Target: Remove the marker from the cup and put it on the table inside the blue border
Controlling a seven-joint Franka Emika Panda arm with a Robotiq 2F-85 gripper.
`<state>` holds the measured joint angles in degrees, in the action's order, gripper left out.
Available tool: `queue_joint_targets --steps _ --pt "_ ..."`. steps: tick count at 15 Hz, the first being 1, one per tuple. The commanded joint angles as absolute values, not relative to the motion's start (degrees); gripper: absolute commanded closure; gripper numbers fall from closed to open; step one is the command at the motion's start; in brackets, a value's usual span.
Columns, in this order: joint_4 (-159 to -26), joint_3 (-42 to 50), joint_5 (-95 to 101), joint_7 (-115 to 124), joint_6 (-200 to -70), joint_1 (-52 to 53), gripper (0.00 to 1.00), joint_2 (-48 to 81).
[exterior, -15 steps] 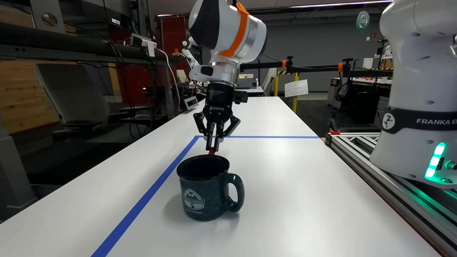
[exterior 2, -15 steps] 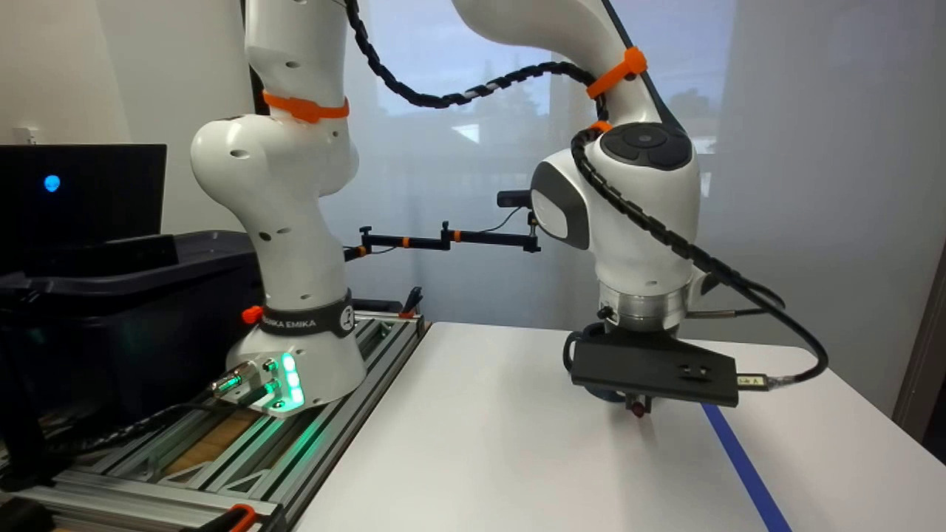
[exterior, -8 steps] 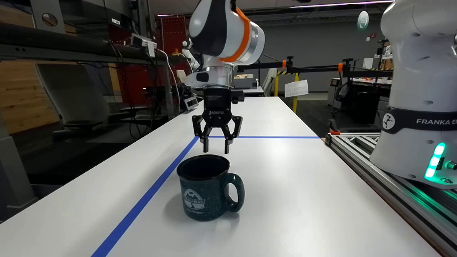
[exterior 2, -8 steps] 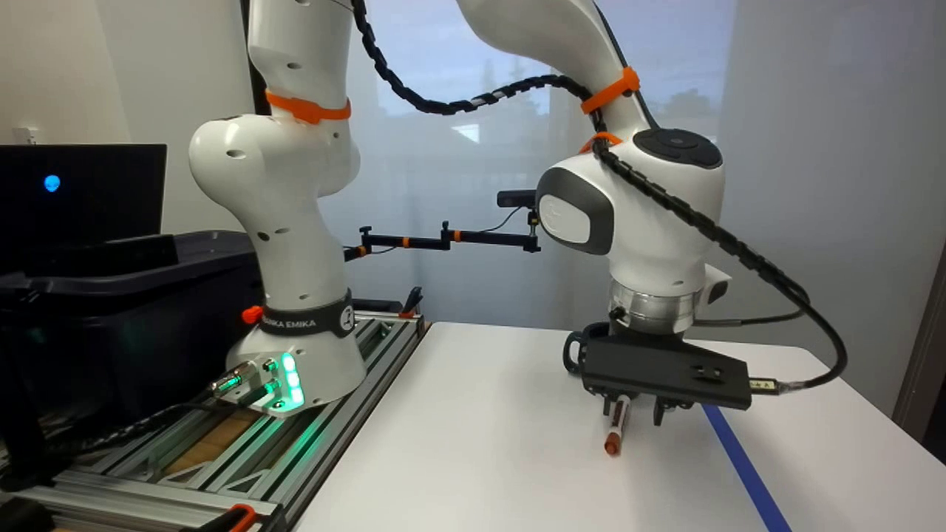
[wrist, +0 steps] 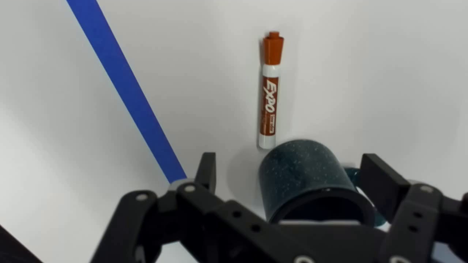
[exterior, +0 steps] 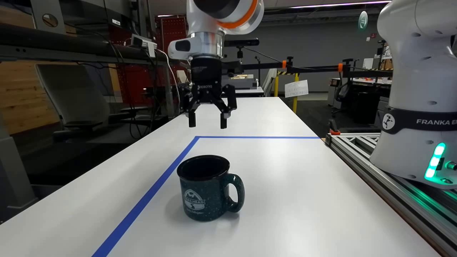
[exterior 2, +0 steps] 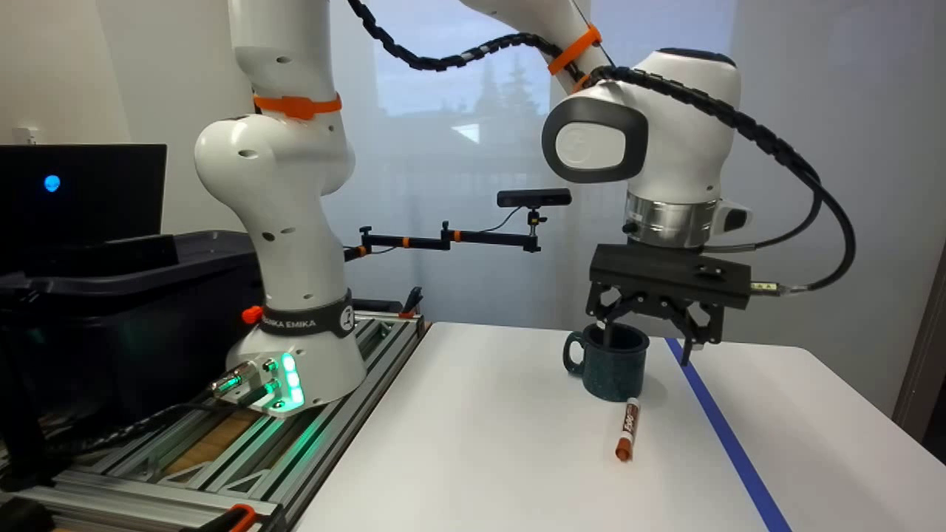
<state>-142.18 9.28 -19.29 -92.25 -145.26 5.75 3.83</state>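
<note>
A white marker with a brown cap and label (exterior 2: 627,428) lies on the white table (exterior 2: 473,458). It is beside the cup (exterior 2: 615,369), on the robot-base side of the blue border (exterior 2: 728,436). In the wrist view the marker (wrist: 269,102) points away from the dark green speckled cup (wrist: 299,171), its white end close to the cup's base. The upright cup (exterior: 203,192) hides the marker in an exterior view. My gripper (exterior: 207,123) is open above the table with nothing between its fingers, higher than the cup's rim.
The robot base (exterior: 414,150) stands on a metal rail frame (exterior 2: 318,436) along the table's side. A camera on a black boom (exterior 2: 533,198) reaches out behind the table. A dark bin (exterior 2: 133,340) sits beyond the base.
My gripper, shut on the marker a second ago, has opened and let it go. The marker now lies flat on the table, and the gripper has risen. The cup has not moved.
</note>
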Motion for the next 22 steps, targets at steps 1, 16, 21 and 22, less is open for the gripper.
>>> queue_joint_targets --steps 1,16,21,22 --pt "-143.15 6.51 -16.03 -76.99 -140.97 3.59 0.00 -2.90" --pt "-142.38 3.23 -13.86 -50.55 -135.93 2.74 0.00 -7.87" --pt "-142.38 3.24 -13.86 -50.53 -135.90 2.71 0.00 -7.87" --pt "-142.38 3.24 -13.86 -50.53 -135.90 2.71 0.00 -7.87"
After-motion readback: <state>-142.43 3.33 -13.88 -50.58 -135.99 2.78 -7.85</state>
